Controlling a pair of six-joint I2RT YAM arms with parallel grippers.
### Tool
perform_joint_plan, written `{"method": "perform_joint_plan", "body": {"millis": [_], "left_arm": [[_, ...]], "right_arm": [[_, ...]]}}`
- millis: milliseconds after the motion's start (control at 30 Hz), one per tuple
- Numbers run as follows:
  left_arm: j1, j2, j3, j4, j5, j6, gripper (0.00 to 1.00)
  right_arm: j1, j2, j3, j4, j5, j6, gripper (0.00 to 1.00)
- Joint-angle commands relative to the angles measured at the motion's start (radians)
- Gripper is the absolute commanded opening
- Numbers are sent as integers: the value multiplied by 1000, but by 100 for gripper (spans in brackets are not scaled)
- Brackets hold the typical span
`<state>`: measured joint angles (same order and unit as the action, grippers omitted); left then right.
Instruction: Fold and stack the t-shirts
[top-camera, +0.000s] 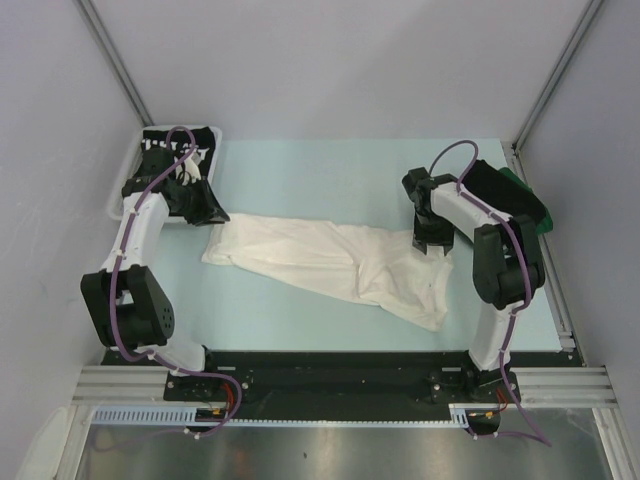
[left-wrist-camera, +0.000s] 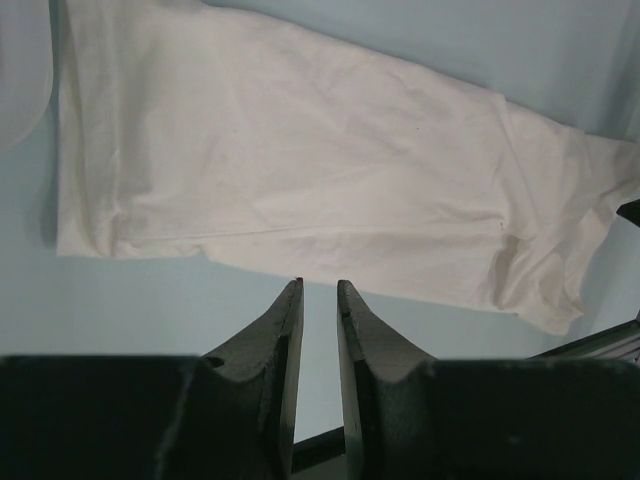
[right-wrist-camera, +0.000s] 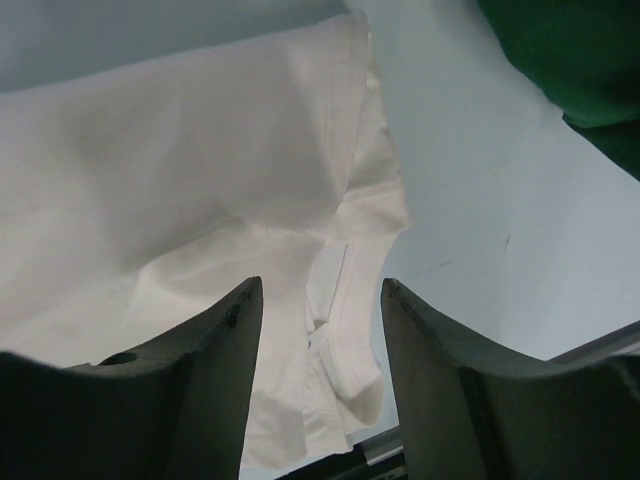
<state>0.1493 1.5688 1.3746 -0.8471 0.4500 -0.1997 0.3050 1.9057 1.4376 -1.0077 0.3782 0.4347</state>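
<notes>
A white t-shirt (top-camera: 320, 260) lies stretched across the middle of the table, rumpled at its right end; no print shows on it. My left gripper (top-camera: 212, 215) hovers at the shirt's left end, its jaws a narrow gap apart and empty (left-wrist-camera: 319, 285), with the shirt (left-wrist-camera: 300, 170) just beyond the tips. My right gripper (top-camera: 433, 243) is open and empty over the shirt's right end; the collar and a folded sleeve (right-wrist-camera: 345, 330) lie between its fingers (right-wrist-camera: 320, 285). A dark green t-shirt (top-camera: 530, 205) with a black one (top-camera: 490, 180) on it lies at the far right.
A white mesh basket (top-camera: 118, 185) stands at the back left and holds a black t-shirt with white lettering (top-camera: 175, 145). The green shirt also shows in the right wrist view (right-wrist-camera: 560, 50). Grey walls close in the table on three sides.
</notes>
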Motion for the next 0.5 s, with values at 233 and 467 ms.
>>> {"method": "perform_joint_plan", "body": {"millis": [233,467], "left_arm": [[6,2,18,16,0,22,25],[7,-3,26,11,-8,25,25]], "right_arm": [[-15,-37,-3,37,50,15,56],[-18,-10,-19,58,53,24,57]]}}
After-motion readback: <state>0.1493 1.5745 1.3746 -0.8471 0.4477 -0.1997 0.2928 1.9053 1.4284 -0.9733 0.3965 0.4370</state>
